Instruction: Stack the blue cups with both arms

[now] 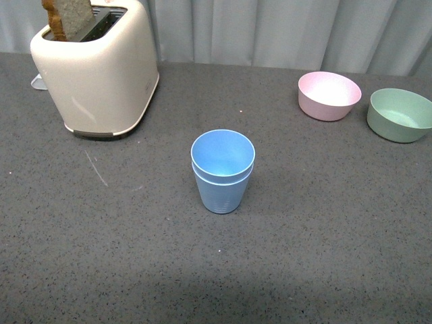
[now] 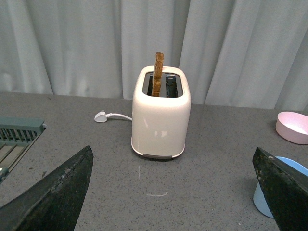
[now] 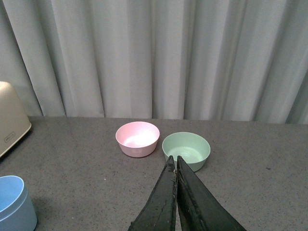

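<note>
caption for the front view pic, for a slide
Two blue cups nested upright mid-table, a toaster holding toast behind, pink bowl and green bowl at the back.

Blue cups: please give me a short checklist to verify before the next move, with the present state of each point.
1. Blue cups nested, one inside the other: ok.
2. Stack upright on the table, apart from the toaster: ok.
3. Left gripper open and holding nothing: ok.
4. Right gripper shut, nothing between its fingers: ok.
5. Pink bowl and green bowl apart from the stack: ok.
6. Inner cup seated fully down: cannot tell.
</note>
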Controlling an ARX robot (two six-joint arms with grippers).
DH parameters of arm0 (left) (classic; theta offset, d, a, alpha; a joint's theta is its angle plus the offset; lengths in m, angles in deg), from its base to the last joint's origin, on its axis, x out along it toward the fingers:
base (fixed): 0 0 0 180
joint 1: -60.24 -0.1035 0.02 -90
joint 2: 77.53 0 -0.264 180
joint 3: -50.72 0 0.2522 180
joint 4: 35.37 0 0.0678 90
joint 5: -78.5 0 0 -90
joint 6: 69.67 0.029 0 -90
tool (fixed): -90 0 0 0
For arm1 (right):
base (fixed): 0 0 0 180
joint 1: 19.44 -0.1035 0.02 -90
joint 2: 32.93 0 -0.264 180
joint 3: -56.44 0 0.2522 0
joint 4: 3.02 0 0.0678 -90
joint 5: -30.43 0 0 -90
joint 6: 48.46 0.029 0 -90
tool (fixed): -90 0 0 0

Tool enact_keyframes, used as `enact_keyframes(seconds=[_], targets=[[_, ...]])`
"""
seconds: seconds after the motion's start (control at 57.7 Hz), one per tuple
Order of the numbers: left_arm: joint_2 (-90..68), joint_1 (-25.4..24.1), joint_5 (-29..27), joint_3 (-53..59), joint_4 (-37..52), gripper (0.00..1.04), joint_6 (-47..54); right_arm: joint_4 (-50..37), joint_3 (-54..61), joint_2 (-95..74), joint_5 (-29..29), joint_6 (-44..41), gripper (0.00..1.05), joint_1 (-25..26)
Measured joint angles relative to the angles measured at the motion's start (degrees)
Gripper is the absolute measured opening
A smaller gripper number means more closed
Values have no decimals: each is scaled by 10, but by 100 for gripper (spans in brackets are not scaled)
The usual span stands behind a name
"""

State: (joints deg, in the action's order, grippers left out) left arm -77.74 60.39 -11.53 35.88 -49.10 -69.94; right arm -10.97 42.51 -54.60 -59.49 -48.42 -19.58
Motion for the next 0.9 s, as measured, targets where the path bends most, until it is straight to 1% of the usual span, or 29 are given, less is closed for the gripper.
enact_keyframes(seconds=[0.295,0.676,0.711,0.763,0.902], targets=[[0,0,0,0,0,98,0,61,0,63,0,0,1,0],[0,0,0,0,0,98,0,117,0,119,0,0,1,0],[0,0,0,0,0,98,0,141,-1,139,0,0,1,0],[0,0,0,0,0,98,0,203,0,184,-2,0,1,0],[0,0,0,0,0,98,0,216,0,214,-2,0,1,0]])
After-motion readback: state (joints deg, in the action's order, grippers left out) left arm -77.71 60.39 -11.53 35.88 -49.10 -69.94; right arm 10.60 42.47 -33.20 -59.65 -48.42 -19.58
